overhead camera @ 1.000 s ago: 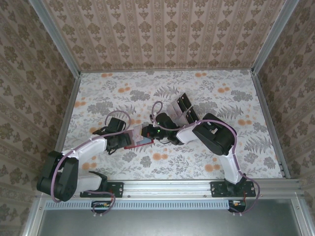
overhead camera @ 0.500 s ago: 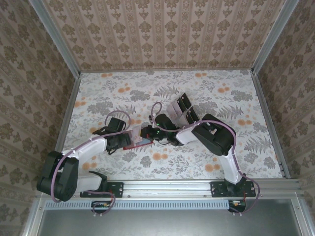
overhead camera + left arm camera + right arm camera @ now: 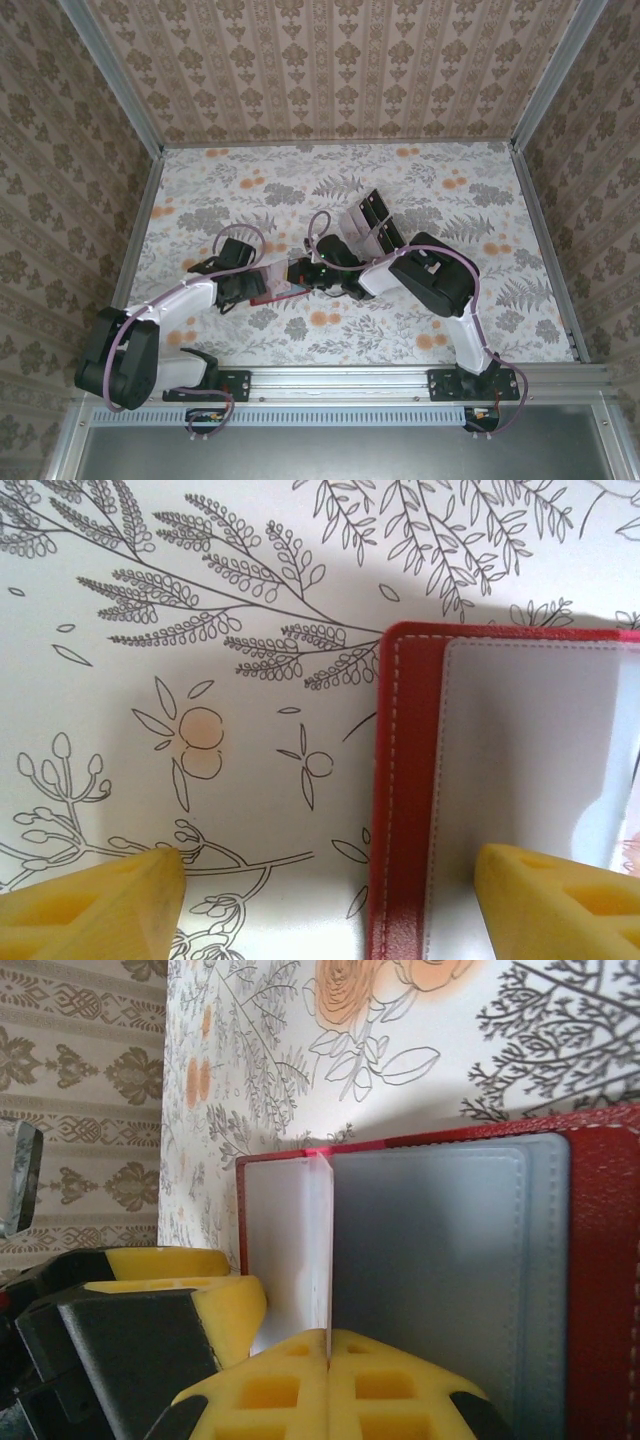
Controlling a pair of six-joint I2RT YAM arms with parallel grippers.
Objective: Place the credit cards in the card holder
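Observation:
The card holder (image 3: pixel 270 293) is a red wallet lying open on the table, with its pale inner pocket (image 3: pixel 520 760) facing up. My left gripper (image 3: pixel 330 890) stands open astride the wallet's left edge (image 3: pixel 400 780), one yellow fingertip (image 3: pixel 100 900) over the table and the other over the pocket. My right gripper (image 3: pixel 328 1345) is shut on a thin clear page of the wallet. The page stands on edge beside the wallet's grey pocket (image 3: pixel 440 1260), close to the left gripper's fingers (image 3: pixel 200 1300). In the top view the right gripper (image 3: pixel 300 272) meets the wallet from the right.
A clear plastic tray with dark rectangles (image 3: pixel 370 225) stands just behind the right arm. Patterned walls (image 3: pixel 320 70) close the table on three sides. Floral tabletop (image 3: pixel 250 190) lies open to the back left and at the front (image 3: pixel 330 335).
Almost nothing differs: the right gripper with the wallet's page has shifted very slightly at the wallet, and the left gripper has stayed put.

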